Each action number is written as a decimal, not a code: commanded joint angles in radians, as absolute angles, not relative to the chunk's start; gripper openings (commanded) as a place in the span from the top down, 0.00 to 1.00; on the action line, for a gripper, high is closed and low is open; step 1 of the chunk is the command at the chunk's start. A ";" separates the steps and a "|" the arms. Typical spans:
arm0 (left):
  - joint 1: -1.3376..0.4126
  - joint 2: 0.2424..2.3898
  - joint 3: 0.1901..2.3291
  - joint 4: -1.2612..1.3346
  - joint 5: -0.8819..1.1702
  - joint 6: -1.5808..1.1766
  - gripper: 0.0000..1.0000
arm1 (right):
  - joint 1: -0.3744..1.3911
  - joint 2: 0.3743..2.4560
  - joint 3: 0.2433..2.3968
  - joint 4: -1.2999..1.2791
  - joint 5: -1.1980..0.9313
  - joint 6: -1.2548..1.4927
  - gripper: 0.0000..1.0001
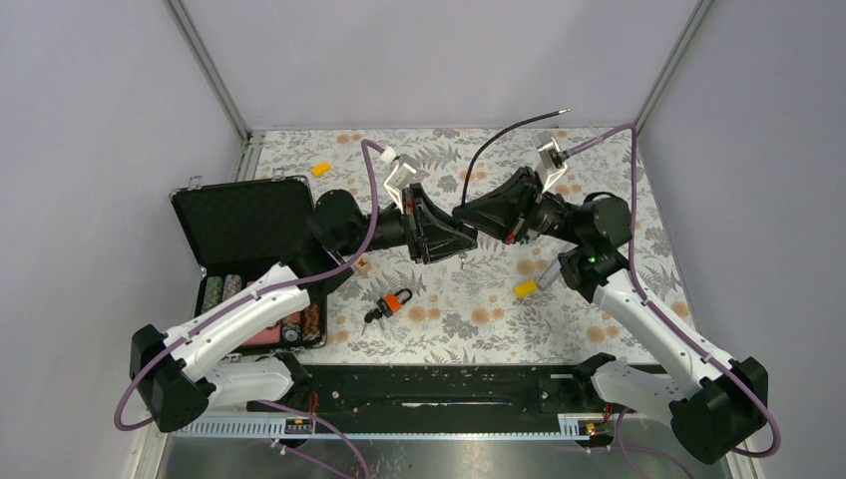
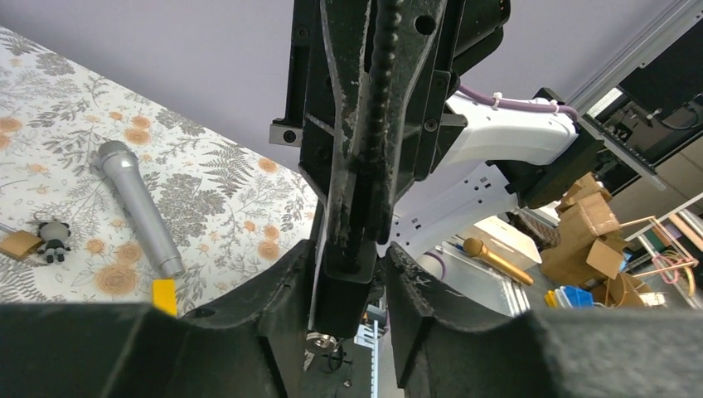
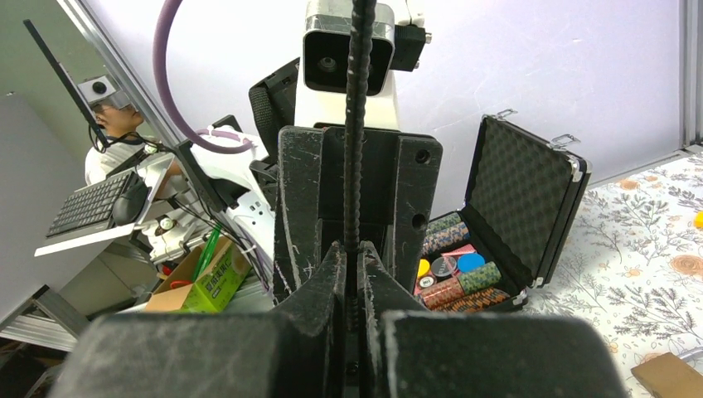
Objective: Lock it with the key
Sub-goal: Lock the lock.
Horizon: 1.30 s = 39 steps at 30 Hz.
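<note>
Right gripper [image 3: 358, 249] — jaws pressed together; a black flexible rod is held in them. Left gripper [image 2: 350, 265] — jaws partly apart, flanking the right gripper's tips without clamping. The lock [image 2: 16, 244] lies on the floral table cover [image 2: 224, 191], apparently below the meeting tips and clear of both. Neither arm looks clearly nearer, so the reach is sideways.

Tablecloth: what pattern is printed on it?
The tablecloth shows grey ferns and orange flowers on white; clearest in the top view.
</note>
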<state>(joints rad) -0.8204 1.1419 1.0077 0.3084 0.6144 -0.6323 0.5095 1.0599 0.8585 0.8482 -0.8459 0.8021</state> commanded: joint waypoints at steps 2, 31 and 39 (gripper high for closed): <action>-0.812 1.143 1.026 0.352 0.646 -0.629 0.62 | 0.512 1.038 0.870 0.883 -0.810 0.791 1.00; -0.742 1.073 1.192 -0.418 0.296 0.024 1.00 | 0.497 0.824 1.145 -0.327 -0.080 0.000 0.27; -0.769 1.027 1.155 -0.429 0.365 0.078 1.00 | 0.496 0.932 1.212 -0.514 -0.211 -0.286 0.26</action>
<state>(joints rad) -0.7460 1.0733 1.1454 -0.4633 0.3077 0.0113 0.4999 0.8974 1.1995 -0.3553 -0.1741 -0.0917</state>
